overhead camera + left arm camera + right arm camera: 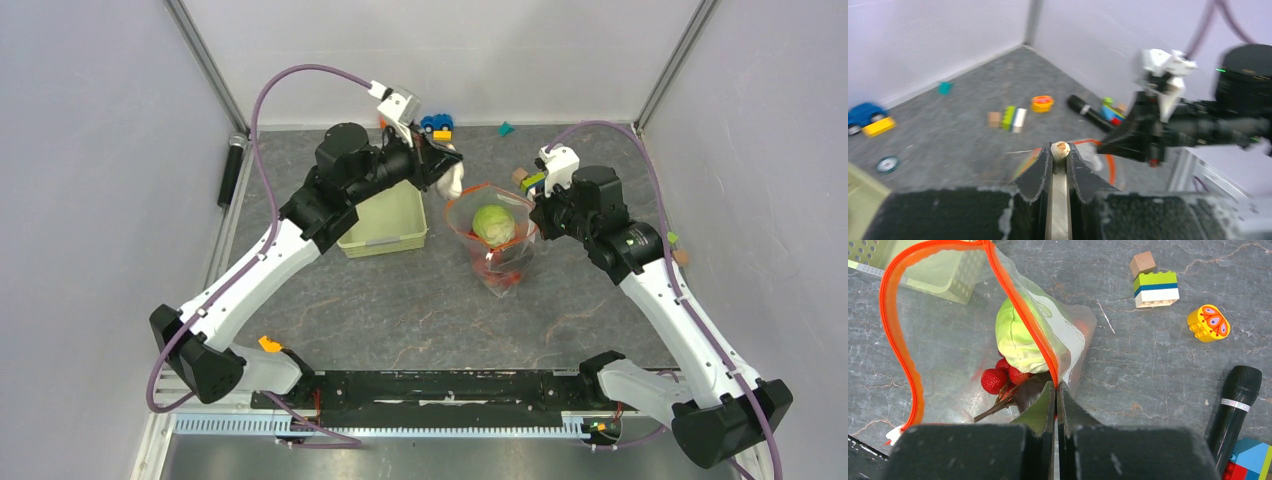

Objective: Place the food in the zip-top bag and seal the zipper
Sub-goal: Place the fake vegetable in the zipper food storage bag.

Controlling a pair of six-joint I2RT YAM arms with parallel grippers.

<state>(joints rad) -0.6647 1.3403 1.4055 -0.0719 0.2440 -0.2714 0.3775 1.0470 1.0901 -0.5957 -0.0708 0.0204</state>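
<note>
the right gripper [1055,387] has its jaws pressed fully together on the rim of the clear flexible plastic zip-top bag [948,340], pinching the thin orange-red zipper strip [1020,310] at the right side of the mouth and holding that mouth up in a wide loop. the left gripper [1060,152] is nearly closed on a pale cream toy piece [1060,148] with a brown spot at its tip. from above, that piece hangs at the far left edge of the mouth and is not yet inside. what food it stands for i cannot tell. inside the bag, near the middle of the table, lie a round green toy cabbage [1015,340], several small red toy strawberries [994,381] and a dark purple piece [1030,395] low down. the film looks thin, limp and slippery, so it will likely sag shut once released. the stiffer zipper strip is the sound place to hold, and its small white slider end [893,435] sits at the near left. the toys look light and hard, so they should drop freely. a pale green slotted plastic basket [385,240] stands just left of the bag. coloured toy blocks [1155,289] and a black microphone [1235,400] lie to the right, well outside it.
</note>
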